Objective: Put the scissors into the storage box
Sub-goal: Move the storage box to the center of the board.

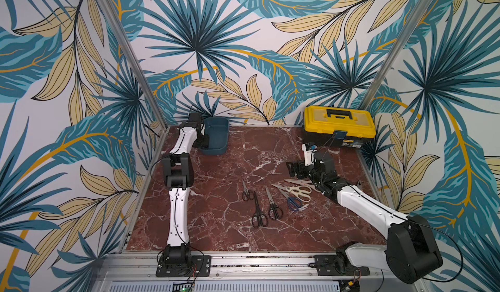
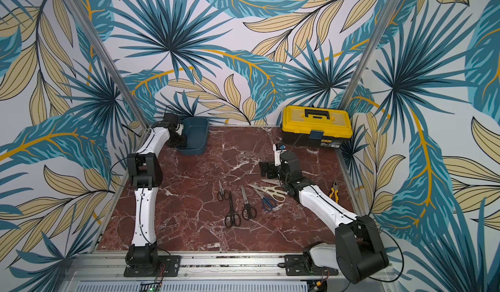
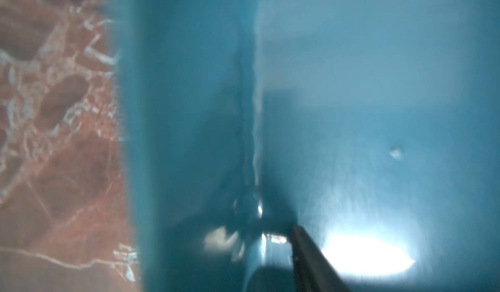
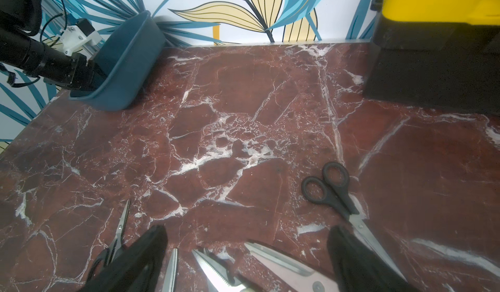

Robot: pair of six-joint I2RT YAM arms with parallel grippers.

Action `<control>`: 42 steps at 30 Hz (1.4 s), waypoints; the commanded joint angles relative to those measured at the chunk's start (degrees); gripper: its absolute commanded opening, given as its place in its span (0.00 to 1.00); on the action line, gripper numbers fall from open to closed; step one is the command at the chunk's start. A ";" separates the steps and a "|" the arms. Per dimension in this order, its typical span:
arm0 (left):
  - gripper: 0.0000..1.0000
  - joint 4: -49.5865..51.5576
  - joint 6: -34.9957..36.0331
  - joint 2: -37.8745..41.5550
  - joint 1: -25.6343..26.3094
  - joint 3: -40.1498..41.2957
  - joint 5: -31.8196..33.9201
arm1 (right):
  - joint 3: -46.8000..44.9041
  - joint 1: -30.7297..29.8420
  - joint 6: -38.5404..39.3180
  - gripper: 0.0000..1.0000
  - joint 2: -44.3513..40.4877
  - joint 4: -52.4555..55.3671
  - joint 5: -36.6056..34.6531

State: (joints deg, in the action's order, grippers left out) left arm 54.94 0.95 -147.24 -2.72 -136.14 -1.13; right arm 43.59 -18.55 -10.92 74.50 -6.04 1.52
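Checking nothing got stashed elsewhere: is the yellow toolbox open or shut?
Shut. In both top views the yellow toolbox has its lid flat on the black base, the front latch down across the seam.

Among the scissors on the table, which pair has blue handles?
The blue-handled pair lies beside the cream-handled scissors. Every other pair in view has black or cream handles.

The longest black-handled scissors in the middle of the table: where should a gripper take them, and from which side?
I would take the scissors at the narrow neck by the pivot, from straight above, jaws across their length. They lie flat, blades closed, with room on both sides of the neck.
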 commanded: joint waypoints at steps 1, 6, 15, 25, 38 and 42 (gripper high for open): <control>0.31 1.75 -0.16 0.98 -0.10 -1.77 0.49 | -1.49 -0.35 0.61 0.98 -1.64 0.86 -1.11; 0.08 2.22 0.20 7.47 0.21 4.60 2.94 | -1.06 -0.33 0.99 0.98 -0.93 1.12 -1.00; 0.00 -4.98 -5.09 36.78 0.93 42.71 3.41 | -1.28 -0.27 1.15 0.97 -0.43 1.28 1.36; 0.00 -13.00 -23.96 73.89 10.48 88.38 0.58 | -3.70 -5.12 1.09 0.84 -4.90 10.25 4.57; 0.00 -21.36 -34.11 80.41 16.96 99.47 7.87 | -6.54 -17.32 -6.83 0.76 -6.68 12.39 -2.81; 0.00 -25.30 -32.53 74.20 17.11 98.28 5.01 | -5.08 -17.75 -6.46 0.75 -4.56 14.95 -3.88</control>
State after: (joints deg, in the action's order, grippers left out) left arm 35.35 -32.12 -70.50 13.98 -36.80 4.93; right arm 38.26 -35.77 -16.32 68.99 6.63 -0.23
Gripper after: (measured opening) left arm 0.099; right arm 0.754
